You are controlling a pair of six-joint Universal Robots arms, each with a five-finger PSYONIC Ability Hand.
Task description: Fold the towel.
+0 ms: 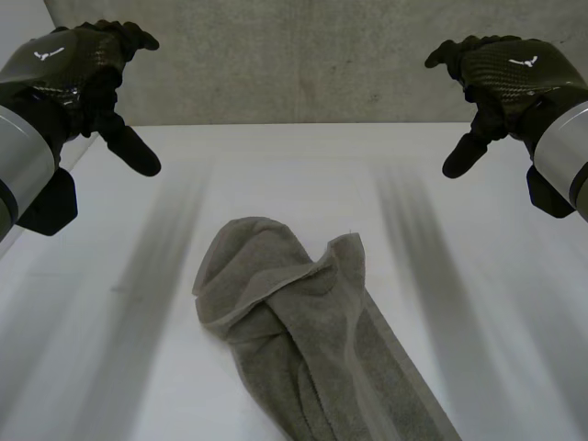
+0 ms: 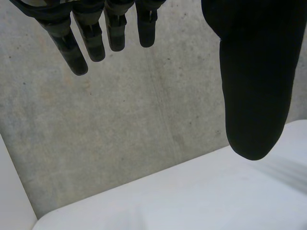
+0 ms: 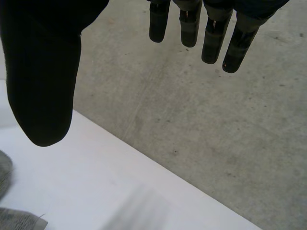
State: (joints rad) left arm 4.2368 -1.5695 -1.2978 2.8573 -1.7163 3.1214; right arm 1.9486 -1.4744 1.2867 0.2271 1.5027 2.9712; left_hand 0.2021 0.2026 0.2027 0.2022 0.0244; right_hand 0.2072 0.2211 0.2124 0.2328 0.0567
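Towel: crumpled on the table, near centre, trailing to the near right.
Left hand: raised far left, fingers apart, well above the towel.
Right hand: raised far right, fingers apart.

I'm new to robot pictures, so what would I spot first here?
Most likely the grey towel, lying in a rumpled heap in the middle of the white table, nearer the robot. Next come the two black hands: the left hand and the right hand hang in the air at either side, well apart from the towel, with fingers relaxed and holding nothing.
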